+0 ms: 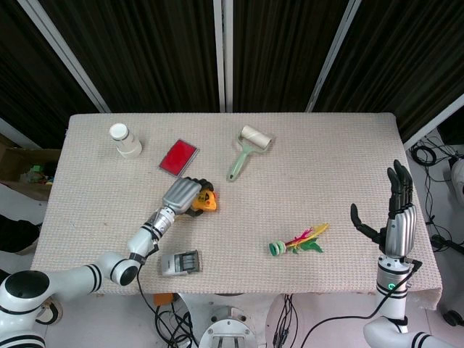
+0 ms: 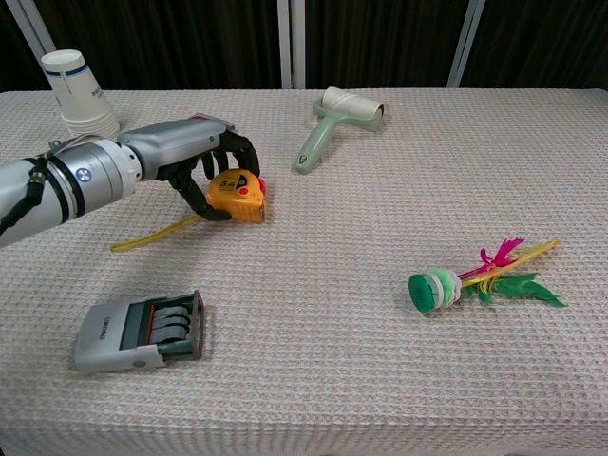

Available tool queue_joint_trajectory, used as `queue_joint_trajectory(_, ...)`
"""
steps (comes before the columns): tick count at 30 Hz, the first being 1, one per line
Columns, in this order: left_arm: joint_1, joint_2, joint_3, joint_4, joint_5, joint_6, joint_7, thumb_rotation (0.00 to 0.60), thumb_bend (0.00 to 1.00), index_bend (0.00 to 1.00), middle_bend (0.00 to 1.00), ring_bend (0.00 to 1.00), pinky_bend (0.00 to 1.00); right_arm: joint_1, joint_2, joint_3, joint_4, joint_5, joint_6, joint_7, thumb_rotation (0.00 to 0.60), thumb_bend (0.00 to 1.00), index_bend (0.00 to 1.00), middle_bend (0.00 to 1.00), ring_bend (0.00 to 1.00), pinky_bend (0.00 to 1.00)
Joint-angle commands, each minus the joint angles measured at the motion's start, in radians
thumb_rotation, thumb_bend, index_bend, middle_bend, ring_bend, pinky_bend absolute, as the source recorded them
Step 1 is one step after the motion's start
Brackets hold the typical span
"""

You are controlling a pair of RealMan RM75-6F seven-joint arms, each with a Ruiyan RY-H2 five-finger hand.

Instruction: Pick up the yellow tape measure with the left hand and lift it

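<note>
The yellow tape measure [image 2: 243, 199] [image 1: 207, 203] lies on the cloth-covered table left of centre, and a short strip of yellow tape [image 2: 152, 235] trails out toward the left. My left hand [image 2: 191, 158] [image 1: 183, 194] reaches it from the left. Its dark fingers curl over the top and far side of the case while the thumb presses the near left side, so the hand grips it. The case rests on the table. At the table's right front edge my right hand [image 1: 395, 211] stands upright, fingers spread and holding nothing; only the head view shows it.
A stack of white paper cups [image 2: 78, 90] stands at the back left, with a red flat case [image 1: 178, 157] near it. A lint roller [image 2: 332, 119] lies at the back centre, a feathered toy [image 2: 475, 275] at the right, and a grey device [image 2: 142, 330] at the front left.
</note>
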Motion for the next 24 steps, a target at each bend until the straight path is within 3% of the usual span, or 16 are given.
queue_joint_trajectory(1, 0.008, -0.008, -0.005, 0.008, 0.004, 0.019, -0.035, 0.6, 0.27, 0.49, 0.5, 0.45, 0.45, 0.001, -0.001, -0.001, 0.001, -0.002, -0.001, -0.002, 0.6, 0.33, 0.0, 0.0, 0.0, 0.0)
queue_joint_trajectory(10, 0.045, -0.004, -0.044, -0.072, 0.06, 0.146, -0.226, 0.6, 0.29, 0.55, 0.55, 0.5, 0.5, 0.021, -0.016, -0.012, 0.015, -0.054, 0.001, -0.087, 0.6, 0.33, 0.0, 0.0, 0.0, 0.0)
queue_joint_trajectory(15, 0.061, -0.016, -0.078, -0.157, 0.067, 0.228, -0.256, 0.6, 0.29, 0.56, 0.56, 0.51, 0.51, 0.052, -0.037, -0.024, -0.011, -0.092, -0.031, -0.164, 0.6, 0.33, 0.01, 0.0, 0.0, 0.0)
queue_joint_trajectory(24, 0.069, -0.068, -0.141, -0.281, 0.028, 0.316, -0.237, 0.6, 0.3, 0.56, 0.56, 0.51, 0.51, 0.118, -0.093, -0.03, -0.084, -0.073, -0.182, -0.388, 0.6, 0.33, 0.17, 0.0, 0.0, 0.0)
